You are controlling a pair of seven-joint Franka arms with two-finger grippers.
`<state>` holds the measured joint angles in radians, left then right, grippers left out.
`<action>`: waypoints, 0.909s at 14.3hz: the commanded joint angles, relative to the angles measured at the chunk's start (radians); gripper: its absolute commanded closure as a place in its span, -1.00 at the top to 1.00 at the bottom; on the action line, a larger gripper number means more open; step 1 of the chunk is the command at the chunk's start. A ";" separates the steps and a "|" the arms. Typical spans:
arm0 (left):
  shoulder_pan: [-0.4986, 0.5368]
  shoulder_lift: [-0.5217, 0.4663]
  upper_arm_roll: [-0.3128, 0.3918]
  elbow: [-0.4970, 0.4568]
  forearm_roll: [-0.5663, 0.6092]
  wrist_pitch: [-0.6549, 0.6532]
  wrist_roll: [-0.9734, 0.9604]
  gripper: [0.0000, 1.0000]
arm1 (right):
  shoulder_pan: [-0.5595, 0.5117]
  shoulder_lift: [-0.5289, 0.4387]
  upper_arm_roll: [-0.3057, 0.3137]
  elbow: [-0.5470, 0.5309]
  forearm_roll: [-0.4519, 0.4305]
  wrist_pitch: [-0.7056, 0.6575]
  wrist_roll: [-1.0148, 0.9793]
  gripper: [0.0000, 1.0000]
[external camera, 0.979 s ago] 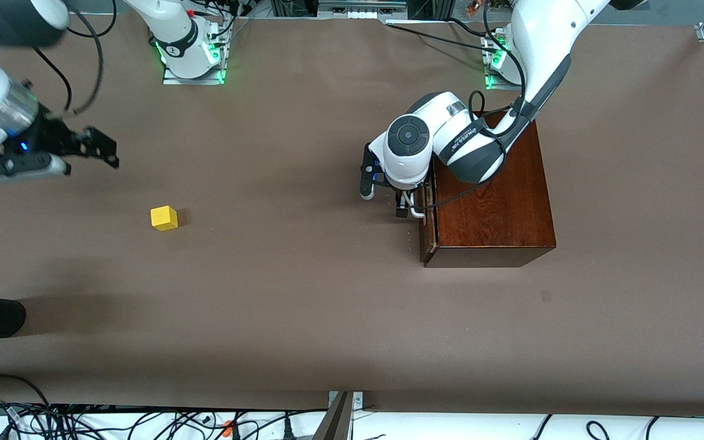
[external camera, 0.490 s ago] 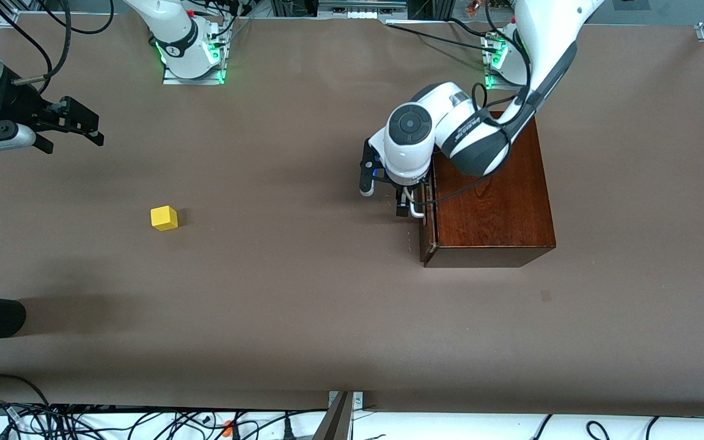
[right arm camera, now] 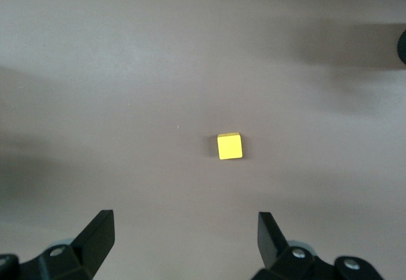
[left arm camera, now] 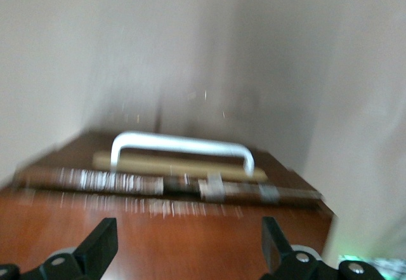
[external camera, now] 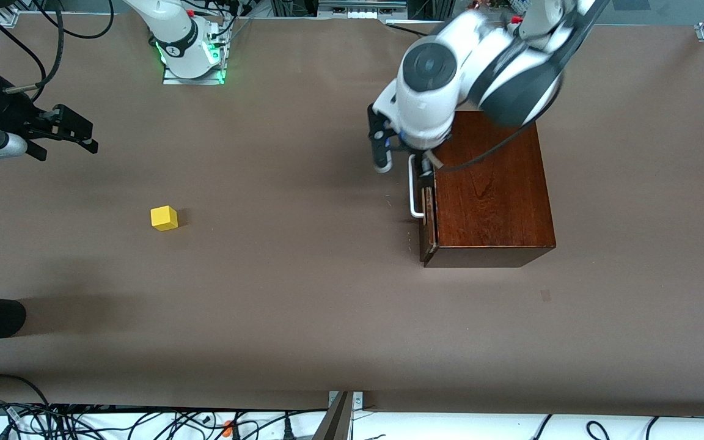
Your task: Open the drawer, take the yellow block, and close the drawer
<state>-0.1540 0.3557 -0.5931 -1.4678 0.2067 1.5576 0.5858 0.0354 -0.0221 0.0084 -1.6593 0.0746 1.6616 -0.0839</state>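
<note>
Brown paper covers the whole table (external camera: 303, 318), and the one landmark on it is the dark wooden box (external camera: 491, 195) toward the left arm's end. Its drawer (external camera: 427, 214) looks shut, or all but shut, with the white handle (external camera: 414, 186) bare and nothing holding it. The left gripper (external camera: 402, 153) hangs over the table just beside the box, above the handle's upper end; the left wrist view shows its fingers (left arm camera: 101, 245) spread wide with nothing between them. The block (external camera: 164, 217) sits out on the open paper, well apart from the box toward the right arm's end, so by my reading the taking and the closing are done or nearly so. The right gripper (external camera: 62, 131) waits over the table close to that end, also apart from the block, its fingers (right arm camera: 95, 235) open and empty with the block (right arm camera: 229, 146) lying below them. The risks I see are small: if a sliver of drawer is left proud, the task is not quite finished, and the left arm moving off so close to the handle could clip it and tug the drawer out.
</note>
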 commanded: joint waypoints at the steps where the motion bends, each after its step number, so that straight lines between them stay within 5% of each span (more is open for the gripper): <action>1: 0.078 -0.017 0.006 0.119 -0.017 -0.170 -0.099 1.00 | -0.015 0.008 -0.010 0.035 -0.010 -0.043 -0.002 1.00; 7: 0.246 -0.076 0.042 0.137 -0.001 -0.212 -0.222 1.00 | -0.012 0.013 -0.015 0.047 -0.032 -0.040 0.000 1.00; 9: 0.217 -0.106 0.148 0.127 -0.021 -0.212 -0.215 1.00 | -0.009 0.011 -0.010 0.047 -0.038 -0.045 0.003 1.00; 13: 0.082 -0.227 0.473 0.026 -0.160 -0.081 -0.237 1.00 | -0.014 0.013 -0.016 0.046 -0.036 -0.045 0.000 1.00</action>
<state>-0.0175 0.2224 -0.2517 -1.3488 0.1130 1.3920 0.3751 0.0298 -0.0200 -0.0111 -1.6419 0.0530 1.6415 -0.0844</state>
